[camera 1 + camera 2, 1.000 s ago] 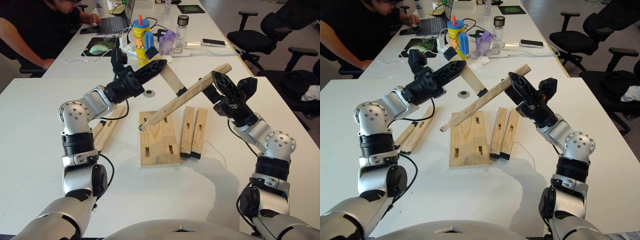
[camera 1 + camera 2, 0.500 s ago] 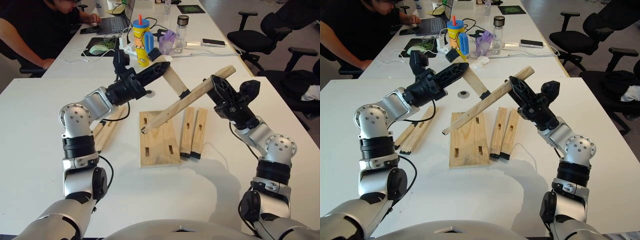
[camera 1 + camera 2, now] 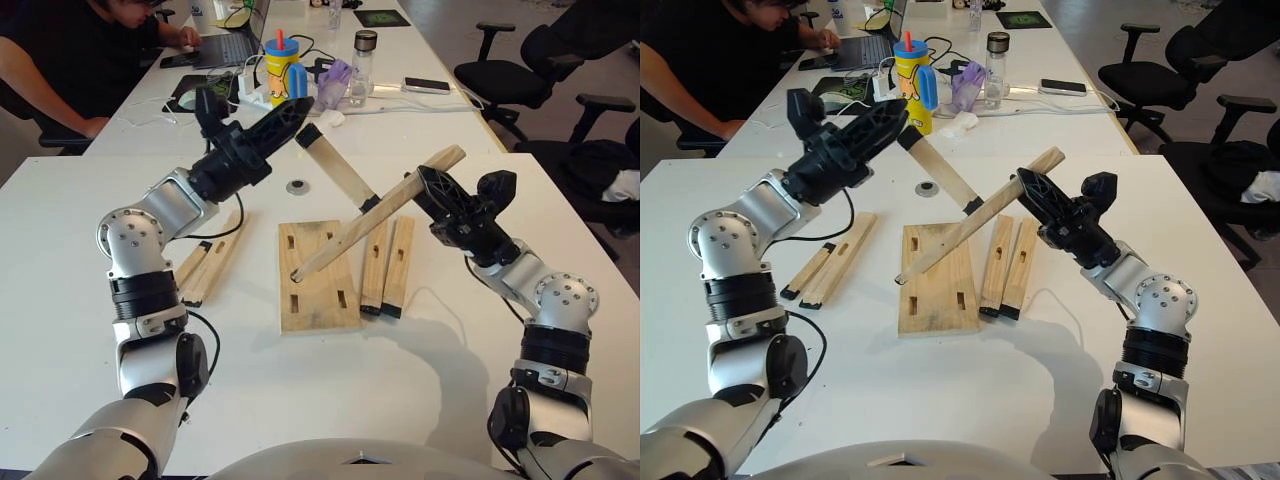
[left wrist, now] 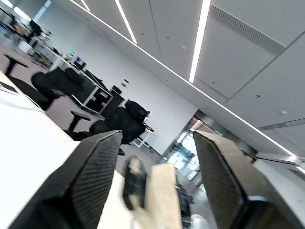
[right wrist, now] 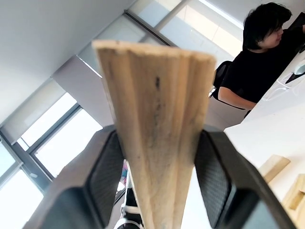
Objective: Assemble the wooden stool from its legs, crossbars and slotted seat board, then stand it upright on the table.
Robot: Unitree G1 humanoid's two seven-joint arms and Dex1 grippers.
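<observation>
Moved: long leg's (image 3: 372, 212) lower tip has moved nearer and to the right, still in the air above the seat board; left end effector (image 3: 288, 113) has swung up and to the left, and the capped leg (image 3: 338, 170) now sits lower and nearer
Bench: white top (image 3: 420, 360) carrying all the stool parts
Seat board: slotted seat board (image 3: 318, 290) lies flat at the middle of the bench, slots facing up
Right pair of bars: two slotted bars (image 3: 376, 262) lie side by side just right of the seat board
Left pair of bars: two bars (image 3: 218, 250) lie together, left of the seat board and apart from it
Long leg: slants up to the right, lower tip in the air above the seat board
Right end effector: right end effector (image 3: 432, 192) pinches the long leg near its raised end, fingers (image 5: 102, 186) pressed on both sides of the wood
Capped leg: black-capped, slanting behind the long leg; lower cap meets it where they cross, contact unclear
Left end effector: raised at the capped leg's upper end, fingers (image 4: 90, 176) spread wide, the wood between them with a gap on each side
Disc: small round disc (image 3: 297, 186) on the bench under the left end effector
Far bench: yellow cup (image 3: 283, 88) and a bottle (image 3: 364, 55)
</observation>
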